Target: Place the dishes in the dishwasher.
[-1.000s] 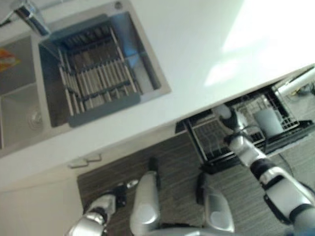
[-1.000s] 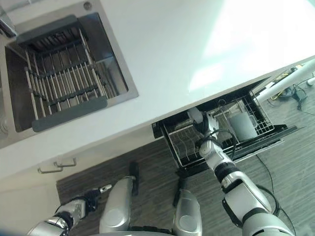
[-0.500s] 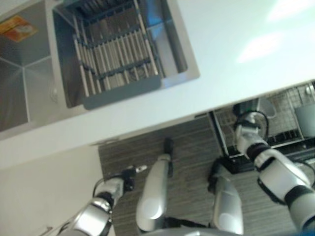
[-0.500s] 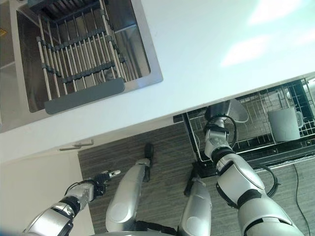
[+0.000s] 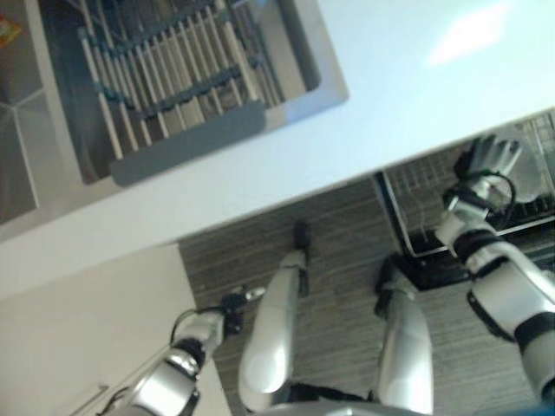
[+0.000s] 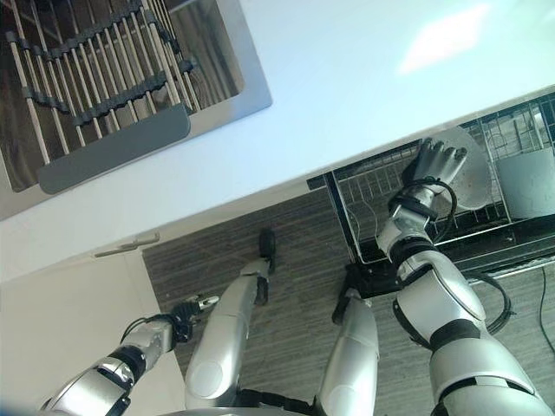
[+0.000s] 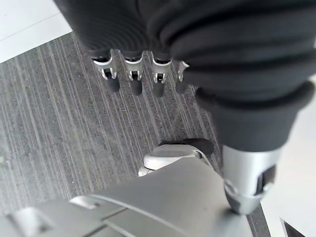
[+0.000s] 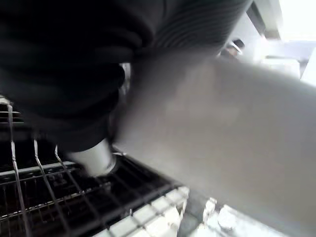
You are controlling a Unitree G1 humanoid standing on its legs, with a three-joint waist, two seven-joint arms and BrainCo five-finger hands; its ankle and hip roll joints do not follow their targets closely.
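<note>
White table point(image 6: 347, 95) runs across the head views, widest thing in frame. Steel sink point(image 6: 247, 82) is set into it at the upper left, and a grey slatted drying rack point(image 6: 95, 95) with a flat grey end bar lies inside the sink basin. Dark striped floor point(image 6: 295, 260) sits below the table edge. White cabinet front point(image 6: 61, 295) with a small bar handle point(image 6: 126, 250) is at the lower left, under the sink.

Dishwasher rack point(image 6: 368, 186), black frame with wire grid, is pulled out from under the table at the right. A grey mug point(image 6: 527, 178) stands in the rack at its far right end. A round pale plate point(image 6: 468, 173) stands on edge in the wire rack, between the mug and the rack's left part.

Right robot hand point(image 6: 431, 165) is up at the rack, fingers spread over the face of the plate. In the right wrist view the plate point(image 8: 217, 133) lies against the palm with the thumb point(image 8: 96, 160) at its edge above the wires, and the robot hand is opening to release the plate.

Left robot hand point(image 6: 192, 308) hangs low over the floor near the cabinet front, well apart from the rack. In the left wrist view its fingers point(image 7: 133, 81) point down, relaxed and straight, holding nothing.
</note>
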